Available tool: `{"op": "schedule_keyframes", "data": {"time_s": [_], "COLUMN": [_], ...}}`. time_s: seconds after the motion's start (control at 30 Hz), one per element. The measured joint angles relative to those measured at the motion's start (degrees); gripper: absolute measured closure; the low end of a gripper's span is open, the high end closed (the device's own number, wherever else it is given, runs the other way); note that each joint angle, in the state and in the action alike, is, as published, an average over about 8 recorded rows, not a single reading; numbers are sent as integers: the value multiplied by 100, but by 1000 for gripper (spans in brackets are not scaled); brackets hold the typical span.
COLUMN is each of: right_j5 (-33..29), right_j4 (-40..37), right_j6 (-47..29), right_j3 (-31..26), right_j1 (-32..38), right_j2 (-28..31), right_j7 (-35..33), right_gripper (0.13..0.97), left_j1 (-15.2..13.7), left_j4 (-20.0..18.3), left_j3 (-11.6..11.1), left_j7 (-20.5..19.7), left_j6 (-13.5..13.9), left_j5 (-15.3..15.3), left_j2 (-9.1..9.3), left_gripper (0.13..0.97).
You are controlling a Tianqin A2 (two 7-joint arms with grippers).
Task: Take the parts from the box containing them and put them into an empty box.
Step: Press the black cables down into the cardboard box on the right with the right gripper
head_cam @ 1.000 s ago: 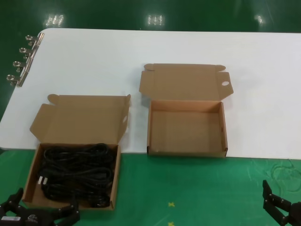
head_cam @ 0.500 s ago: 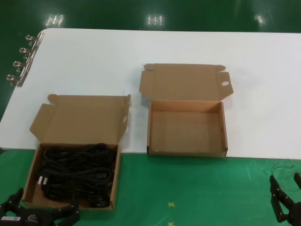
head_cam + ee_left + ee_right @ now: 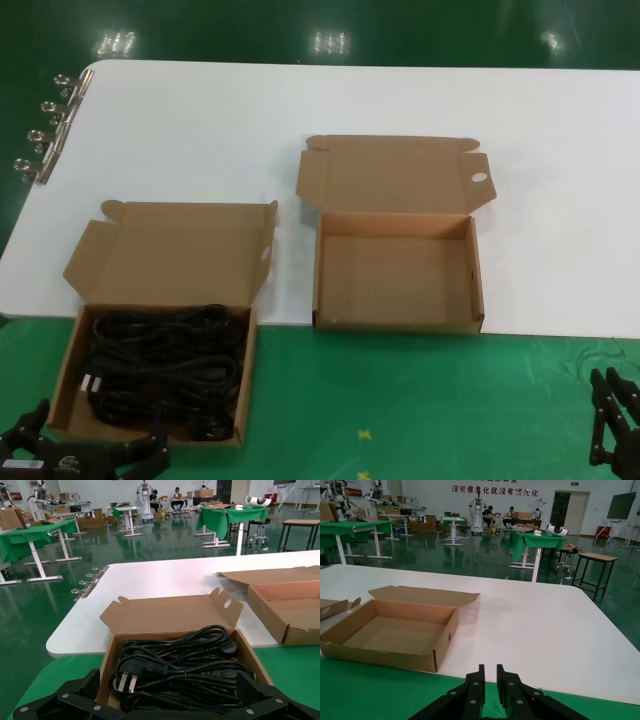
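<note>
Both arms parked low, nothing picked up on my end.

On the counter (image 3: 300,100) the empty box (image 3: 397,268) sits right of the cable box (image 3: 160,330), with the parts (image 3: 160,370) coiled inside it. My left pincer (image 3: 85,455) hangs spread wide just in front; the right pincer (image 3: 489,680) is nearly closed, holding nothing.

Being lit evenly from overhead, with ceiling lamps glaring as white spots on the glossy green floor (image 3: 330,42) beyond the tabletop (image 3: 200,120). Casting only faint, soft shadows. Staying sharp nearby, softening slightly toward distant hall background.
</note>
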Motion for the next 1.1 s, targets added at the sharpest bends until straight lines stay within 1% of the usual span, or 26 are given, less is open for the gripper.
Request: {"op": "schedule_keyframes", "data": {"time_s": [0.17, 0.6, 0.73, 0.83, 0.9, 0.93, 1.03, 1.1], "right_j5": [0, 0, 0, 0, 0, 0, 0, 0], "right_j4": [0, 0, 0, 0, 0, 0, 0, 0], "right_j6": [0, 0, 0, 0, 0, 0, 0, 0], "right_j3": [0, 0, 0, 0, 0, 0, 0, 0], "right_j1": [0, 0, 0, 0, 0, 0, 0, 0], "right_j2": [0, 0, 0, 0, 0, 0, 0, 0], "right_j7": [0, 0, 0, 0, 0, 0, 0, 0], "right_gripper": [904, 924, 887, 860, 851, 833, 780, 744], "left_j1": [0, -2, -22, -67, -123, -159, -333, -513], "left_j4": [0, -1, -17, -47, -71, -82, -118, -142], "left_j3": [0, 6, 75, 233, 407, 512, 942, 1321], "left_j7": [0, 0, -6, 2, 38, 71, 258, 467], "left_j6": [0, -2, -28, -77, -130, -162, -293, -395], "left_j5": [0, -1, -20, -60, -101, -126, -257, -404], "left_j2": [0, -8, -93, -271, -456, -565, -1000, -1367], "left_gripper": [132, 132, 132, 132, 132, 132, 132, 132]}}
